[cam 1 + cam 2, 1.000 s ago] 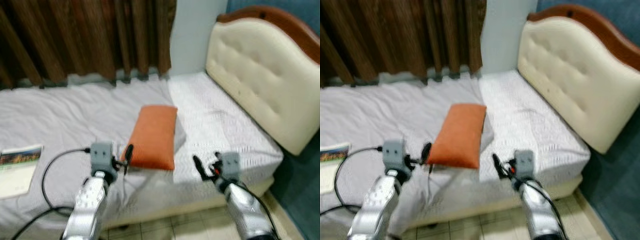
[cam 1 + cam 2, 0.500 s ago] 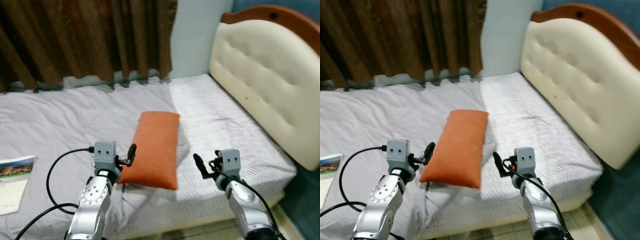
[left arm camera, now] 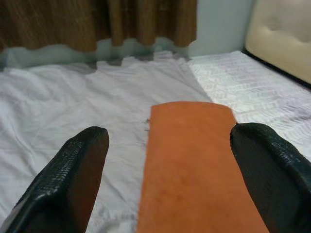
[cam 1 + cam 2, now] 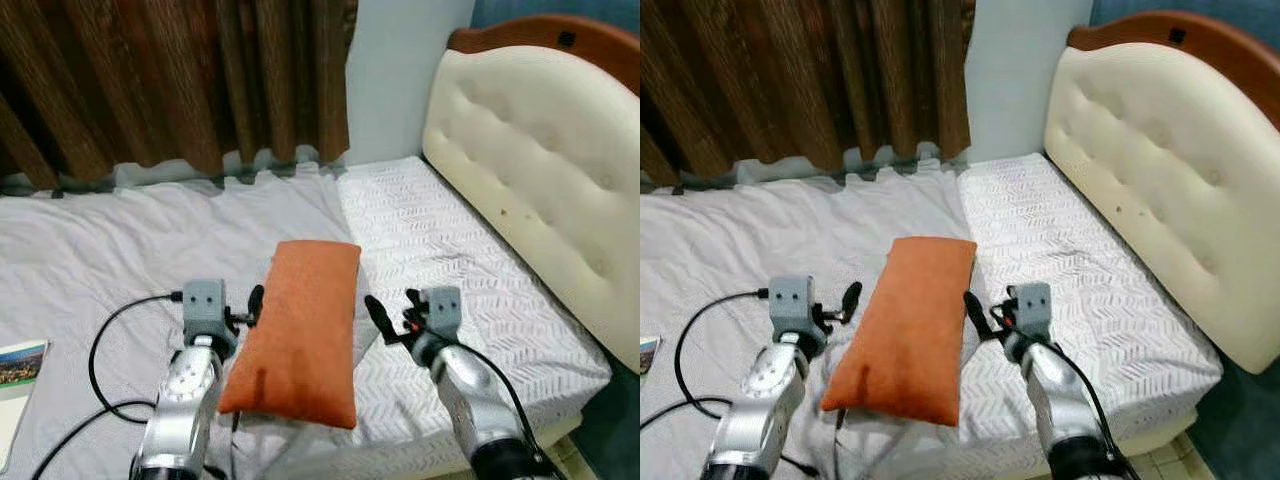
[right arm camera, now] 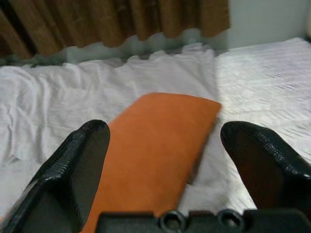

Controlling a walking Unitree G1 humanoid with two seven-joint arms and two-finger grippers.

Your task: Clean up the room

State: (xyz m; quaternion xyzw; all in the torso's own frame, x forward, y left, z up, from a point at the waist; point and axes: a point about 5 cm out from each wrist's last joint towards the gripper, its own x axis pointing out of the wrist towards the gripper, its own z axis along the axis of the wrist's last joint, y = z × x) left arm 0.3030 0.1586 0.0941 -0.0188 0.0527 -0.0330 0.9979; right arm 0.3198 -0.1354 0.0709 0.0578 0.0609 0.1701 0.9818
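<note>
An orange pillow point(image 4: 302, 330) lies lengthwise on the bed's grey sheet point(image 4: 120, 250), its near end towards me. My left gripper point(image 4: 255, 300) is at the pillow's left edge, and my right gripper point(image 4: 374, 312) is close beside its right edge. Both are open. In the left wrist view the pillow point(image 3: 194, 165) shows between the wide-apart fingers point(image 3: 73, 179). The right wrist view also has the pillow point(image 5: 155, 141) between its spread fingers point(image 5: 77, 165).
A cream tufted headboard point(image 4: 540, 170) with a wooden rim rises on the right. Brown curtains point(image 4: 170, 80) hang behind the bed. A book point(image 4: 18, 365) lies at the far left of the sheet. A black cable point(image 4: 105, 345) loops by my left arm.
The camera has moved closer to the bed, so the pillow looks nearer. Both grippers have come in to flank the pillow, the right one shifting left towards it.
</note>
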